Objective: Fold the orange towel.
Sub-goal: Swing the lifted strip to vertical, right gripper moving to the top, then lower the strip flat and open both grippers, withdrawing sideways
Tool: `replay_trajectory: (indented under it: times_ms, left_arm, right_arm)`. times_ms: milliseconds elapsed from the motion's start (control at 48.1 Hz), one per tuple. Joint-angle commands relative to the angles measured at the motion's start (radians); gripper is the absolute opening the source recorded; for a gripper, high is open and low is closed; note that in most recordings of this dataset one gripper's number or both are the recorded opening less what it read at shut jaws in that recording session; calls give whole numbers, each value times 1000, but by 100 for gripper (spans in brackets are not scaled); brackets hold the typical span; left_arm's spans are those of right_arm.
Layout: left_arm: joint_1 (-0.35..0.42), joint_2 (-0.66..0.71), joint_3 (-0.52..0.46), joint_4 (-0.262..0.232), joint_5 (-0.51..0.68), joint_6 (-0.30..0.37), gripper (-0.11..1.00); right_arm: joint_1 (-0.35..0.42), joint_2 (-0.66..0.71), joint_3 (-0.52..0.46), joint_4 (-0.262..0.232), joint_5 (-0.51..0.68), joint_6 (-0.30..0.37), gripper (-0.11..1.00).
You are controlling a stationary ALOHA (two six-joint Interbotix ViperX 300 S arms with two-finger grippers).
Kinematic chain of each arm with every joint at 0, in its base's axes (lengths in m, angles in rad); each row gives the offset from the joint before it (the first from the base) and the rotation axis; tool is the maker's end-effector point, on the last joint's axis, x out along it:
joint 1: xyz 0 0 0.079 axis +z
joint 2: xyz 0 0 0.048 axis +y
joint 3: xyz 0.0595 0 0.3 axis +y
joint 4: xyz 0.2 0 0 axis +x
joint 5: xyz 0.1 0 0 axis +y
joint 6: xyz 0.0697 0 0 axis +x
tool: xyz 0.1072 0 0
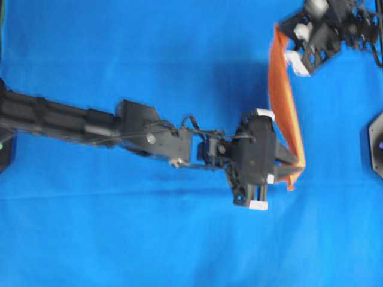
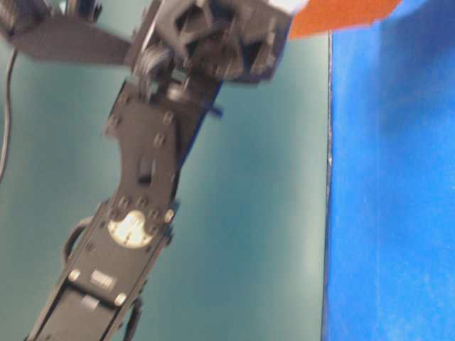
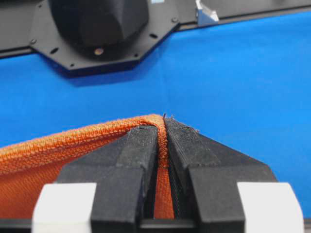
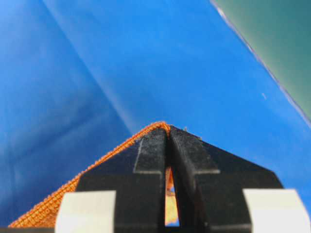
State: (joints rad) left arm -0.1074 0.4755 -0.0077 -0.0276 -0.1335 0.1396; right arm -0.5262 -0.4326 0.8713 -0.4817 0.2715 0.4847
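Observation:
The orange towel (image 1: 283,101) hangs in the air as a narrow band stretched between my two grippers, above the blue cloth. My left gripper (image 1: 292,172) is shut on the towel's near corner at the right of centre. In the left wrist view its black fingers (image 3: 141,145) pinch the fuzzy hem of the orange towel (image 3: 58,141), which trails off to the left. My right gripper (image 1: 286,37) is shut on the far corner at the top right. In the right wrist view the orange towel (image 4: 97,170) shows its edge running down left from the gripper (image 4: 168,130).
The large blue cloth (image 1: 119,227) covers the table. A black arm base (image 1: 374,143) stands at the right edge. In the table-level view an arm (image 2: 142,177) fills the left, over green table surface (image 2: 256,213) beside the blue cloth (image 2: 391,213).

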Motion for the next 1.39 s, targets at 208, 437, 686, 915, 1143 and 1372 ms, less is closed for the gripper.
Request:
replay_trajectory:
  times_ms: [208, 437, 686, 915, 1143, 1372]
  left_arm:
    - [-41, -40, 52, -2, 6, -29, 2]
    - [-52, -97, 204, -5, -12, -101, 2]
    - [-54, -164, 385, -5, -87, -192, 2]
    - [-52, -201, 491, -6, -123, -247, 2]
    - [-49, -202, 503, -6, -124, -261, 2]
    - [-34, -192, 492, -6, -124, -259, 2]
  right_arm:
    - [-14, 46, -32, 3, -14, 0, 2]
    - [12, 224, -117, 0, -91, -5, 2]
    - [43, 399, -221, -2, -178, -9, 2]
    - [61, 462, -259, -3, -184, -9, 2]
    - [71, 466, -252, -3, -207, -12, 2]
    - [75, 472, -253, -5, -222, -14, 2]
